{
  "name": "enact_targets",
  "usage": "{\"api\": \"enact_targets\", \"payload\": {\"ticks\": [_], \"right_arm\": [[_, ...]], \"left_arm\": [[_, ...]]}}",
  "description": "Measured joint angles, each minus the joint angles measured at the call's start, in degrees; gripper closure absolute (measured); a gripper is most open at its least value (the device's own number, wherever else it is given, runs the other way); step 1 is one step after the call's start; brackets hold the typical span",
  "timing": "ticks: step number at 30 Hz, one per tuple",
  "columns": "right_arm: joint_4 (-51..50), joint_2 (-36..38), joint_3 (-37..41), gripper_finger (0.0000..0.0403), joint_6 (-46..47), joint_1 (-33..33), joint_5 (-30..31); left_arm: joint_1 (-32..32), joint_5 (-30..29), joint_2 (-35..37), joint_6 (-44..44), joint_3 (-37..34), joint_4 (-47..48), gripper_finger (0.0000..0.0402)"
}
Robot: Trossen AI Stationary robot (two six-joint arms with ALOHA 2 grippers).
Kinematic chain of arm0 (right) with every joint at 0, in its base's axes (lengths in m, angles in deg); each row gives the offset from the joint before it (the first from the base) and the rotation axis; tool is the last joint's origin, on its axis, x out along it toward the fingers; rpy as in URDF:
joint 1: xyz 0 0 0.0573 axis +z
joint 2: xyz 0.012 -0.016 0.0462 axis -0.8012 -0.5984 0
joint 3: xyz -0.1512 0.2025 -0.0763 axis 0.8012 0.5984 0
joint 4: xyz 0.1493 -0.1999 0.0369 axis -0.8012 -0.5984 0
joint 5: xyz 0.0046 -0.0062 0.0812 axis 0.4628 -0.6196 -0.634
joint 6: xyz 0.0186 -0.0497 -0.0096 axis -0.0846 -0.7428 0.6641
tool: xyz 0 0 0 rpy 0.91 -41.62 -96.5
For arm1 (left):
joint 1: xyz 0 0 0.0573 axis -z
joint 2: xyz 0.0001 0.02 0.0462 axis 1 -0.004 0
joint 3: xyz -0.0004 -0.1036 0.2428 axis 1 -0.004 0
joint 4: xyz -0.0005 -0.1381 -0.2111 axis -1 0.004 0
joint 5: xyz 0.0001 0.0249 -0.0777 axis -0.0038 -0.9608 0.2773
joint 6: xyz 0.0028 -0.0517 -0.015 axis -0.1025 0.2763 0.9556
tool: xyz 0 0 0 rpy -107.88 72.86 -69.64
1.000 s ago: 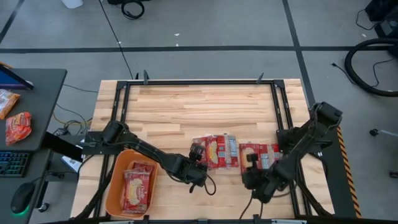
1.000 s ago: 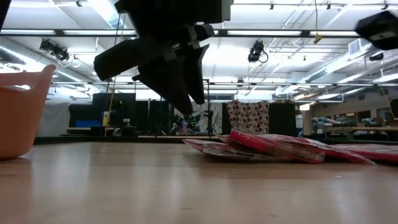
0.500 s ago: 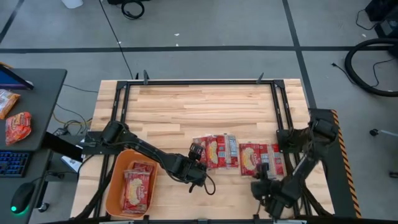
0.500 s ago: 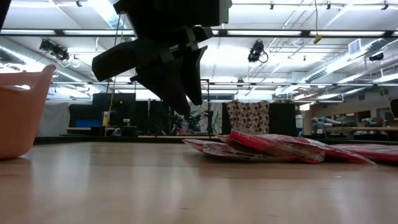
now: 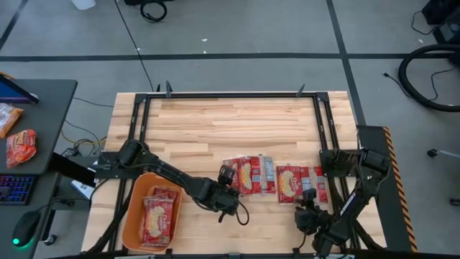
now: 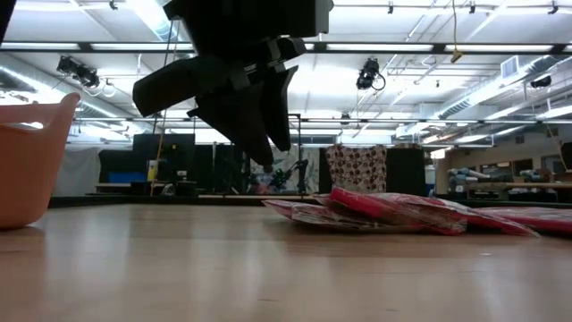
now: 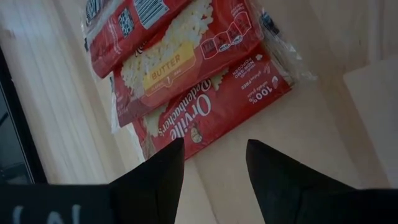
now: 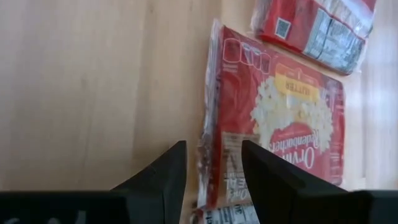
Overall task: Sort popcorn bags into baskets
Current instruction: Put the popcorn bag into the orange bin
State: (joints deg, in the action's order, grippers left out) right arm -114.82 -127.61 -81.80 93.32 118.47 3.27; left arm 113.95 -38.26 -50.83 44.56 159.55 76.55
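Right arm pulled back toward the table's near edge since the earlier frame; left arm barely shifted. L to R: orange basket (image 5: 129, 216) held popcorn bags (image 5: 159, 214). Left gripper (image 5: 227, 178) hovered just beside centre pile (image 5: 251, 174), fingers apart, holding nothing. Right pile (image 5: 298, 181) lay on the table. Right gripper (image 5: 310, 211) near it, jaws parted, empty.

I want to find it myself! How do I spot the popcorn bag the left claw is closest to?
Find the wooden table, then the pile of red popcorn bags at its middle. The left gripper hovers open beside it; your bag is the bottom one, sticking out nearest.
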Motion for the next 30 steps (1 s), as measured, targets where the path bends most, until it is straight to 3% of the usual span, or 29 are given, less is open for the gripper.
{"api": "enact_targets", "payload": {"ticks": [16,20,26,30], "right_arm": [[-3.49,-3.58,0.02,0.0253,-0.87,-0.93,4.86],[-3.83,-3.56,0.02,0.0289,-1.58,-2.24,4.05],[-2.71,-3.55,0.02,0.0383,-3.72,-3.53,2.35],[-2.60,-3.42,0.02,0.0391,-3.24,-3.54,2.47]], "left_arm": [[0.00,0.01,0.02,1.59,0.00,0.00,0.0225],[0.00,0.01,0.02,2.44,0.00,-0.03,0.0225],[0.00,0.01,0.02,2.43,0.00,-1.50,0.0225],[0.00,0.04,0.04,2.43,0.00,-3.62,0.0225]]}}
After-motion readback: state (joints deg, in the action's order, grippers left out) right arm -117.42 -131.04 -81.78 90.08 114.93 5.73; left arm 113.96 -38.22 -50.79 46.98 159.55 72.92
